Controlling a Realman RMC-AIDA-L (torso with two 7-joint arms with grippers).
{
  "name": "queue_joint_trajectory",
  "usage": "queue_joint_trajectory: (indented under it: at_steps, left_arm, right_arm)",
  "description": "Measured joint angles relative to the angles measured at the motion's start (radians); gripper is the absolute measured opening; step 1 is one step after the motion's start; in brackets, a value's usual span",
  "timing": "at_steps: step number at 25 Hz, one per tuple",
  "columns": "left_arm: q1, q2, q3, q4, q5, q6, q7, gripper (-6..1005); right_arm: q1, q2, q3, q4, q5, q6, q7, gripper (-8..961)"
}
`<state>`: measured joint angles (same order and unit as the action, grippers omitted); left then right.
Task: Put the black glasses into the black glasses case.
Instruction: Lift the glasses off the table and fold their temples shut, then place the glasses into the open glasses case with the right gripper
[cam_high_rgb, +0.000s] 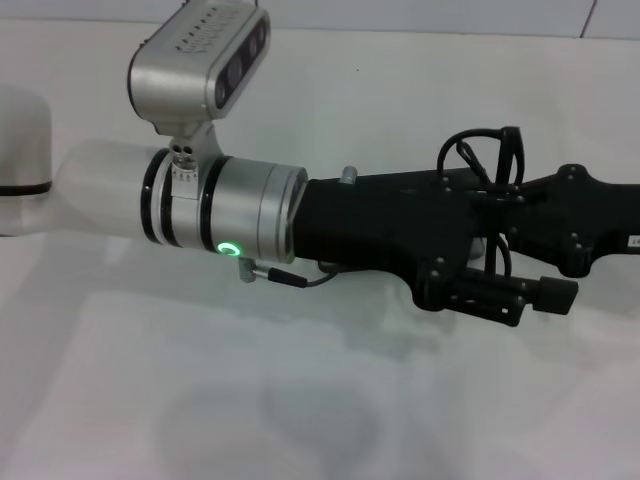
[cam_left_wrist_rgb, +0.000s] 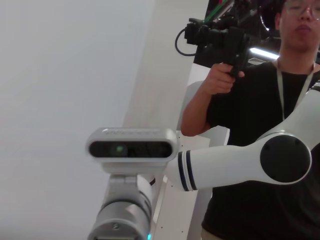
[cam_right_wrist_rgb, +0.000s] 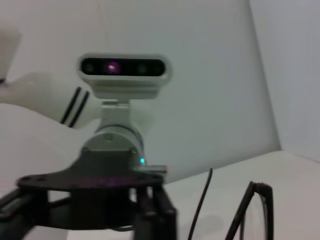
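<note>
Above the white table (cam_high_rgb: 300, 400), the left arm is stretched across the head view. Its left gripper (cam_high_rgb: 500, 240) is brought up just beside the right gripper (cam_high_rgb: 590, 225), which enters from the right edge. The left gripper is open, and the right gripper is nearly closed.

In the right wrist view, the black glasses (cam_right_wrist_rgb: 271, 210) are seen close to that camera, upright. One slim temple arm rises beside the frame, and the left gripper is faced from the front. The right gripper holds the glasses. In the head view, thin black loops are seen above the place where the two grippers meet, and they are part of the glasses.

In the left wrist view, a person (cam_left_wrist_rgb: 260, 125) in a black shirt is seen behind the right arm, with a black handheld device (cam_left_wrist_rgb: 225, 35) gripped in a raised hand.
</note>
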<state>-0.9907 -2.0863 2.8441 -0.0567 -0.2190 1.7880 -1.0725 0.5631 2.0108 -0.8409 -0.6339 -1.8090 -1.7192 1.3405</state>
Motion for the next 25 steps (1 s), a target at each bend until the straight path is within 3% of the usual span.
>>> queue_joint_trajectory:
  at_steps: [8, 16, 21, 25]
  left_arm:
    - [-0.005, -0.001, 0.000, 0.000, 0.001, -0.031, -0.017, 785]
    - [0.004, 0.005, -0.006, 0.000, -0.012, 0.007, -0.017, 785]
    - [0.074, 0.020, -0.008, -0.059, -0.106, 0.053, -0.013, 785]
    - [0.153, 0.034, -0.004, -0.130, -0.227, 0.055, -0.030, 785]
  right_arm:
    - [-0.010, 0.000, -0.009, -0.027, -0.005, -0.048, -0.005, 103]
    - [-0.021, -0.006, -0.014, -0.056, -0.026, -0.003, -0.023, 103]
    - [-0.024, 0.007, -0.063, -0.285, -0.123, 0.007, 0.067, 104]
    - [-0.020, 0.008, -0.288, -0.558, -0.242, 0.113, 0.251, 104]
